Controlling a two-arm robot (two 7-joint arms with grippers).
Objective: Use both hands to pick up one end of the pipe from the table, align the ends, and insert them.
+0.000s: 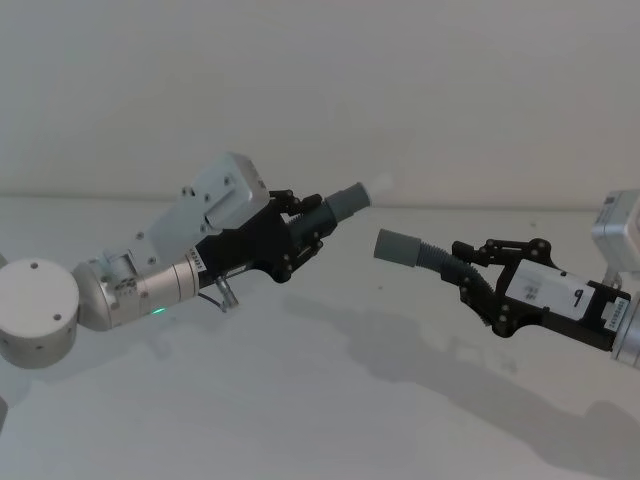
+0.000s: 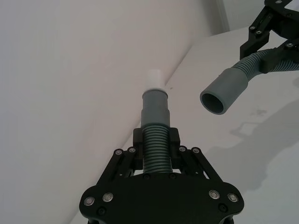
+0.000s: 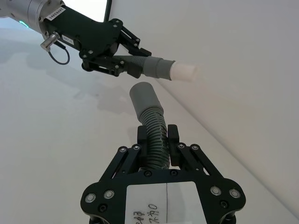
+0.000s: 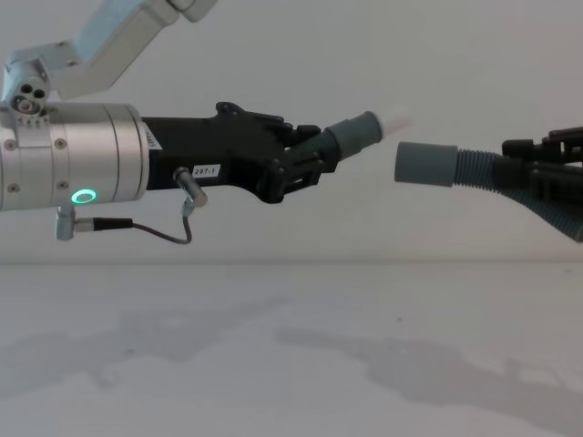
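Observation:
Both pipe pieces are held in the air above the white table (image 1: pixel 300 400). My left gripper (image 1: pixel 310 222) is shut on the ribbed part of one piece (image 2: pixel 156 149); its narrow cuff (image 1: pixel 350 201) with the pale tip (image 1: pixel 381 186) points toward the wall. The right gripper (image 1: pixel 470 266) is shut on the other ribbed piece (image 3: pixel 154 128), whose wider cuff (image 1: pixel 397 245) faces left. In the chest view the pale tip (image 4: pixel 393 120) sits just up and left of the wide cuff (image 4: pixel 425 164), the two apart and at an angle. The wide cuff's mouth (image 2: pixel 212 101) is open and hollow.
A pale grey wall (image 1: pixel 320 80) rises right behind the table's far edge, close to the pale tip. A thin cable loop (image 4: pixel 164 232) hangs under the left wrist. Arm shadows lie on the table (image 4: pixel 291 355) below.

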